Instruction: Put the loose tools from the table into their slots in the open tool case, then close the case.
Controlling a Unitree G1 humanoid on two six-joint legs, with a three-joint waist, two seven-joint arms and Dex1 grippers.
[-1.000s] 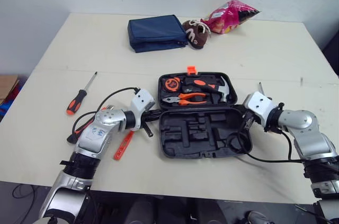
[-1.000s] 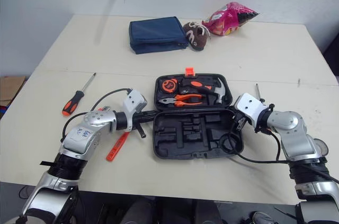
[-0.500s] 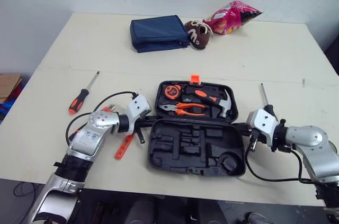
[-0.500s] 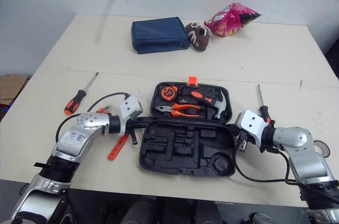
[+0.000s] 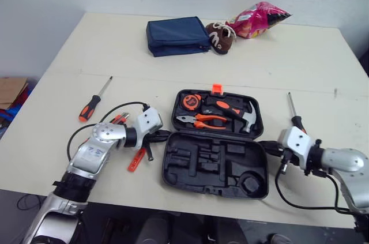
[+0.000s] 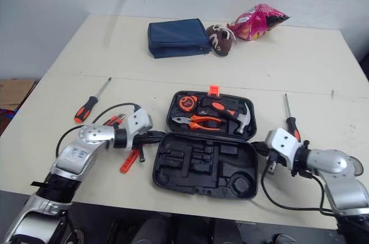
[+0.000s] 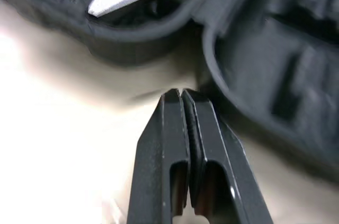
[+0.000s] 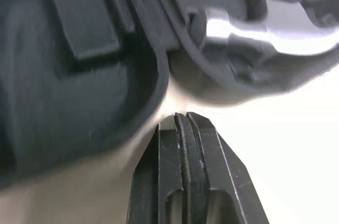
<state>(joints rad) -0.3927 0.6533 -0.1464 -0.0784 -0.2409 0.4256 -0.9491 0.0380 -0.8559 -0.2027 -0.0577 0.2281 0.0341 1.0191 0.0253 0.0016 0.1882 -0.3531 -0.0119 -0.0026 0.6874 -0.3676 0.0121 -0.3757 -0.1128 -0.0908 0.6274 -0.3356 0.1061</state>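
Wrist views show the left gripper (image 7: 180,92) and right gripper (image 8: 183,117) pinched shut, empty, at the hinge ends of the black tool case (image 5: 213,166), which lies flat open. Head views add a loose screwdriver (image 5: 92,104) left of the case.

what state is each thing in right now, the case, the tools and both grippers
tool case: open, lying flat
hammer: in the case
pliers: in the case
tape measure: in the case
left screwdriver: loose on table
right screwdriver: loose on table
orange tool: loose on table
left gripper: shut, empty
right gripper: shut, empty
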